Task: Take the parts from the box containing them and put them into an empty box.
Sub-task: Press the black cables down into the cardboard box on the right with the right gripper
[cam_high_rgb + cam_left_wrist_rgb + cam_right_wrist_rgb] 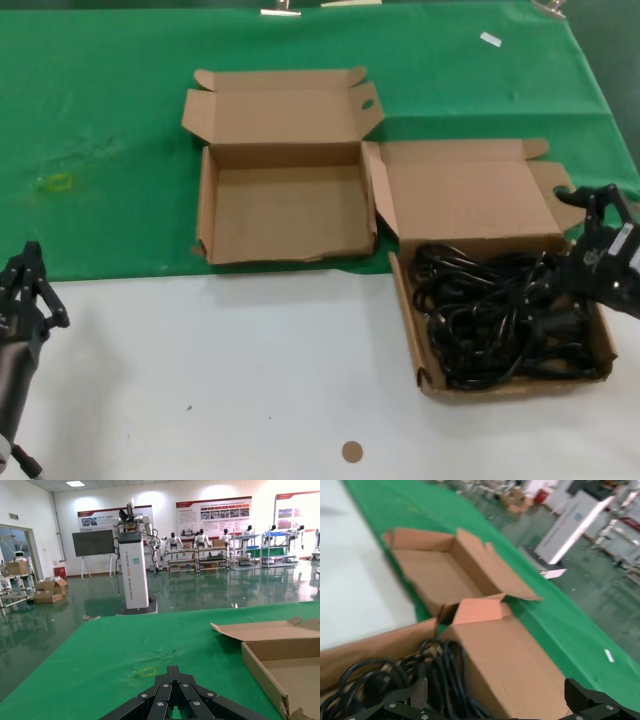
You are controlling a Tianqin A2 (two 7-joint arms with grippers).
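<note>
The parts are black power cords (490, 320), heaped in a tangle inside the box containing them (520, 388) at the right, whose lid lies folded back behind. In the right wrist view the cords (375, 680) lie close below, beside that box's lid (510, 655). My right gripper (572, 240) hangs open over the box's right back corner, and its fingers (497, 695) stand wide apart with nothing between them. The empty box (290, 215) sits to the left of the full one, with a bare floor (430, 575). My left gripper (30, 258) is parked at the near left, shut (173, 669).
The full box straddles the edge where the green cloth (120, 100) meets the white tabletop (250, 370). A small brown disc (351, 452) lies near the front edge. There is a yellow mark (58, 182) on the cloth at the left and a white label (490, 39) at the far right.
</note>
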